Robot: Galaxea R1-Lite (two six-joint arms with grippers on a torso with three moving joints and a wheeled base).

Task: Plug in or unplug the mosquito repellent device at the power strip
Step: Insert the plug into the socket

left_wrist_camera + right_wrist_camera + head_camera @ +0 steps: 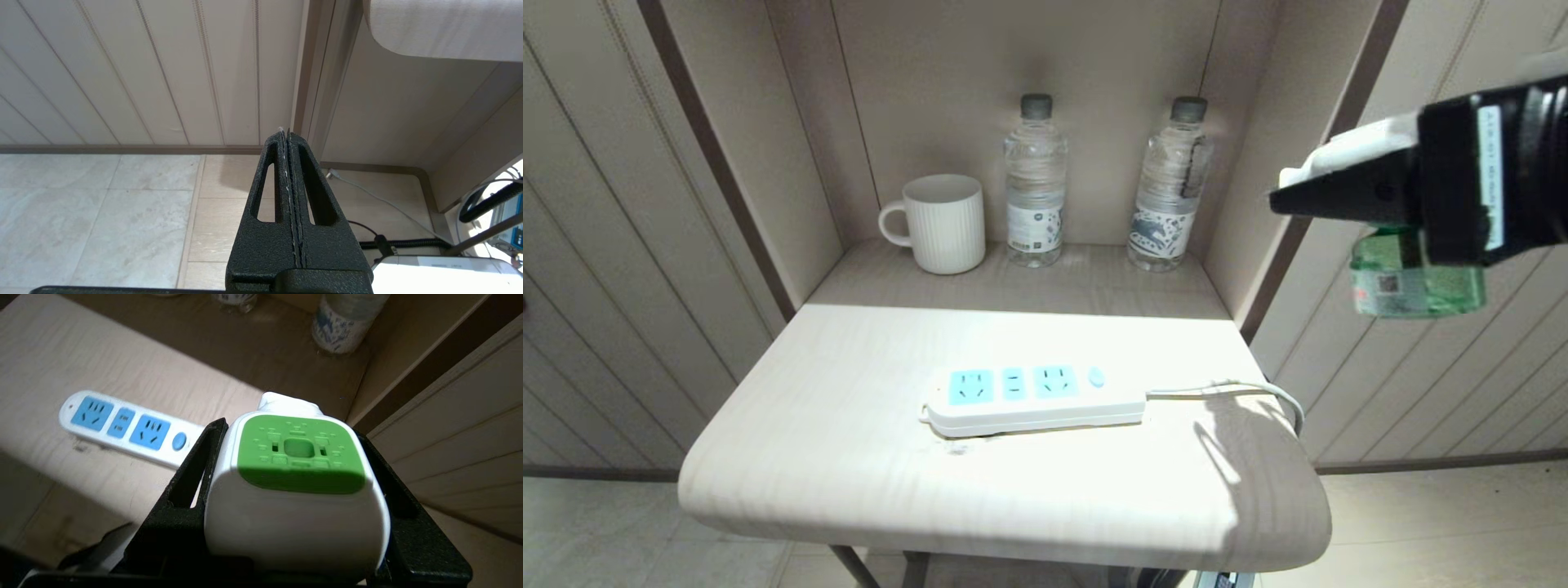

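Note:
The white power strip with light-blue socket faces lies flat near the middle of the pale table; nothing is plugged into it. It also shows in the right wrist view, the power strip. My right gripper hangs in the air at the far right, above and beyond the table's right edge, shut on the mosquito repellent device, whose green bottle hangs below the fingers. In the wrist view the device fills the gap between the black fingers. My left gripper is parked low beside the table, shut and empty.
A white ribbed mug and two water bottles stand in the alcove behind the strip. The strip's white cable runs off the table's right edge. Panelled walls flank the table.

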